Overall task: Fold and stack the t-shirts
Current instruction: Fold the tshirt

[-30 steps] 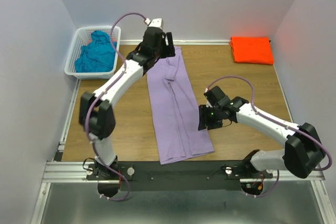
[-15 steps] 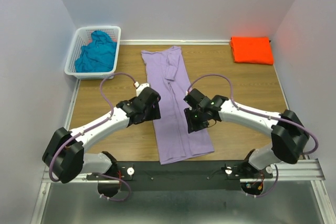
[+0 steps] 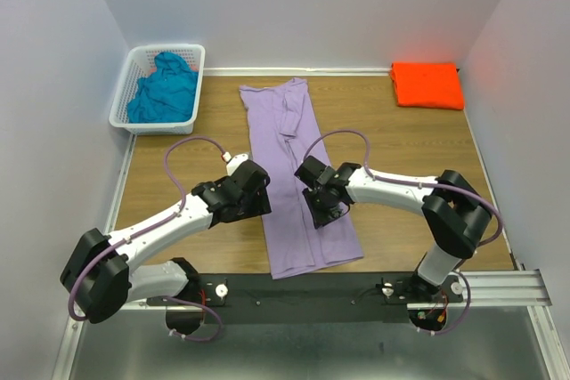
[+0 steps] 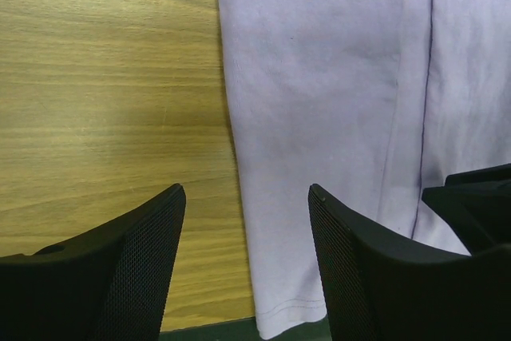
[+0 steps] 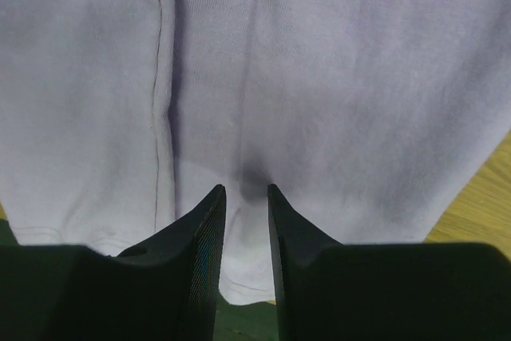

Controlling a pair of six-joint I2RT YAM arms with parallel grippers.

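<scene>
plain lav shirt (image 3: 298, 175) | orange shirt (image 3: 427, 84) | teal shirt (image 3: 163, 88) | white lattice basket (image 3: 122, 118) | brown wood-grain tbl (image 3: 405, 153)

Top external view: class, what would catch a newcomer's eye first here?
A lavender t-shirt lies folded lengthwise at centre, the left gripper open at its left edge and the right gripper nearly closed on it. A folded orange t-shirt sits far right; a crumpled teal t-shirt fills the basket far left.

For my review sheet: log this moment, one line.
lavender shirt: folded strip | left gripper: open at edge | right gripper: narrow gap, grip unclear
</scene>
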